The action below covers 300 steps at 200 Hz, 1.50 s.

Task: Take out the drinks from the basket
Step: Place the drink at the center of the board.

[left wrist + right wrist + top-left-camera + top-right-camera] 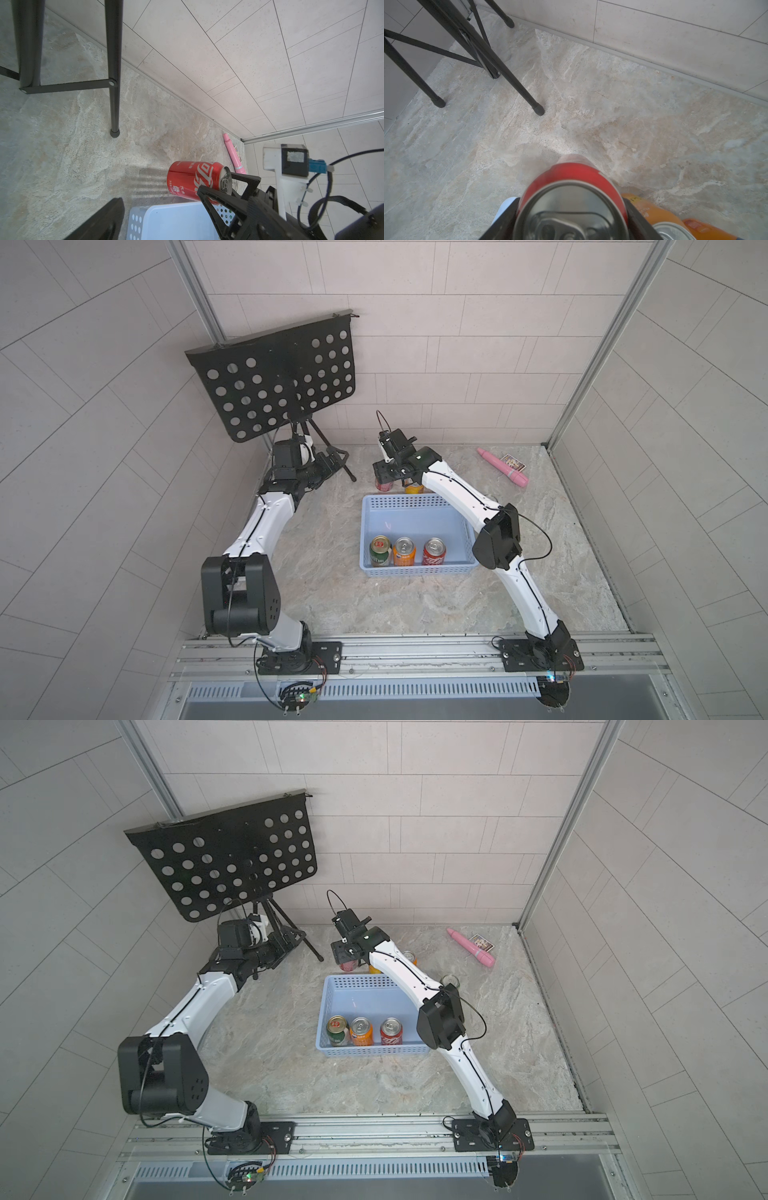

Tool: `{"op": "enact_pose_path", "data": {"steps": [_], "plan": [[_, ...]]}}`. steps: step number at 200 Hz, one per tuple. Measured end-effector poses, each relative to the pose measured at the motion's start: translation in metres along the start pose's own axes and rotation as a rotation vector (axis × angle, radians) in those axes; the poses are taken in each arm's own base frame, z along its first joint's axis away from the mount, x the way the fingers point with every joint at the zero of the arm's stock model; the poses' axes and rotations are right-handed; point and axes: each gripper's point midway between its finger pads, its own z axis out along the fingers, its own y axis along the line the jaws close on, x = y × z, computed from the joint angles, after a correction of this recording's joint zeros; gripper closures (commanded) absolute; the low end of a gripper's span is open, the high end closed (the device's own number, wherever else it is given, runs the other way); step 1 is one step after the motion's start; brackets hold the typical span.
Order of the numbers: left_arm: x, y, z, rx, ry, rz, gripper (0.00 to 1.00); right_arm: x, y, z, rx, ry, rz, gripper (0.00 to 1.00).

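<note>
Mostly the white right arm [457, 493] gets in the way: it crosses the far right corner of the light-blue basket [415, 570] and hides the ground behind it, leaving only part of an orange can [414, 488] in sight there. A row of three cans [404, 551] stands along the basket's near wall. The right gripper [384, 481] clasps a red can [384, 486] by its top, upright just beyond the far wall. The left gripper [330, 466] sits by the music stand [282, 377], and whether its jaws are open cannot be told.
</note>
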Motion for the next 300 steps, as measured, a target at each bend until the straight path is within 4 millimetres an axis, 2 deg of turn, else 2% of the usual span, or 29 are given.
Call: {"op": "enact_pose_path", "data": {"steps": [37, 147, 194, 223, 260, 300], "plan": [[-0.001, -0.001, 0.000, 0.003, -0.002, -0.006, 0.00, 0.003, -0.001, 0.009, 0.010, 0.003, -0.003, 0.84], [-0.001, -0.006, 0.000, 0.029, 0.001, -0.020, 0.00, 0.036, 0.000, 0.042, 0.036, 0.080, -0.025, 0.84], [-0.001, -0.006, 0.000, 0.030, 0.002, -0.020, 0.00, 0.042, -0.002, 0.046, 0.043, 0.099, -0.029, 0.81], [-0.001, -0.006, 0.000, 0.030, 0.003, -0.021, 0.00, 0.045, 0.000, 0.046, 0.041, 0.108, -0.032, 0.71], [-0.002, -0.007, -0.001, 0.027, -0.004, -0.016, 0.00, 0.049, 0.002, 0.045, 0.036, 0.121, -0.036, 0.48], [-0.003, -0.008, -0.003, 0.030, -0.008, -0.008, 0.00, 0.050, 0.003, 0.045, 0.034, 0.125, -0.037, 0.37]]}}
